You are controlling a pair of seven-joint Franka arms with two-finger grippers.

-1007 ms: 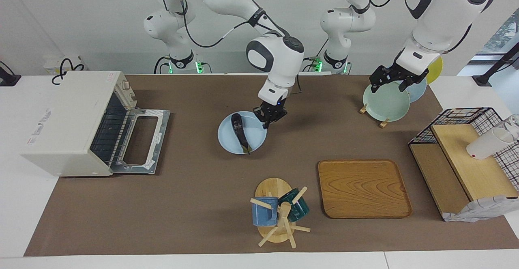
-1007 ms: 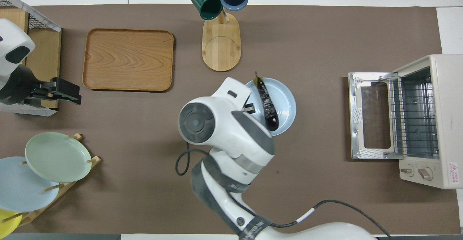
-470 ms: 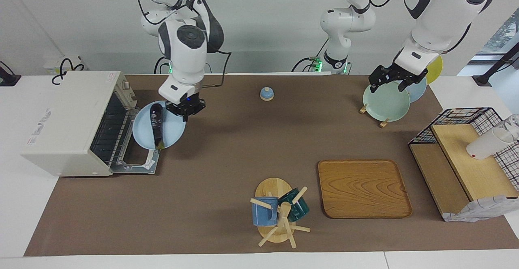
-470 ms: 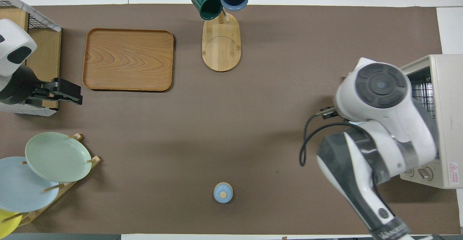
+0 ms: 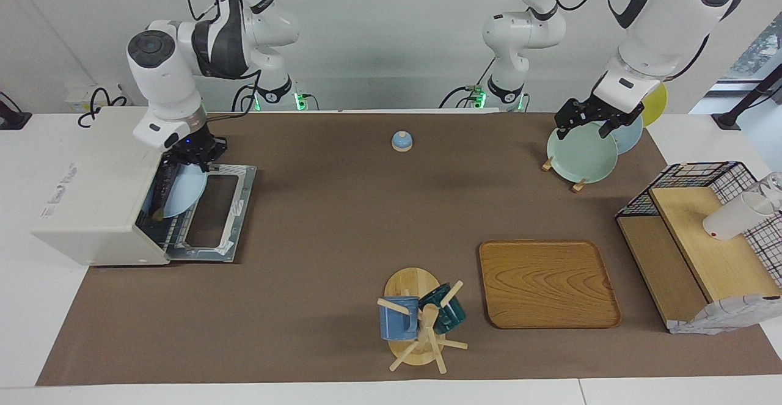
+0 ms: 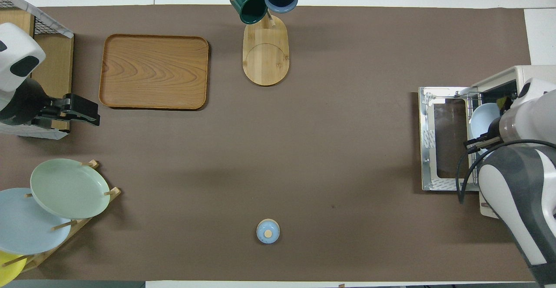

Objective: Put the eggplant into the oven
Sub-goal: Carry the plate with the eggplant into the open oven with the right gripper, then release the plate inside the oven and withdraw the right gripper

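Observation:
The cream-white oven (image 5: 98, 179) stands at the right arm's end of the table, its glass door (image 5: 214, 215) folded down flat. My right gripper (image 5: 194, 156) is shut on the rim of a light blue plate (image 5: 186, 191). It holds the plate tilted, partly inside the oven's opening above the wire rack. The dark eggplant (image 5: 157, 194) lies on the plate's inner part, inside the oven mouth. In the overhead view the plate (image 6: 482, 120) shows at the oven (image 6: 532, 75), and only the eggplant's tip (image 6: 504, 102) shows. My left gripper (image 5: 591, 123) waits, open and empty, beside the wooden shelves.
A rack with green, blue and yellow plates (image 5: 580, 151) stands near the left arm's base. A small blue knob-topped lid (image 5: 401, 141) lies near the robots. Farther out are a wooden tray (image 5: 547, 283) and a mug tree (image 5: 418, 319). A black wire basket with wooden shelves (image 5: 702, 234) stands at the left arm's end.
My right arm has carried the blue plate with the eggplant from the table's middle to the oven, and it now reaches into the opening. The small blue lid came into view. The left arm stayed.

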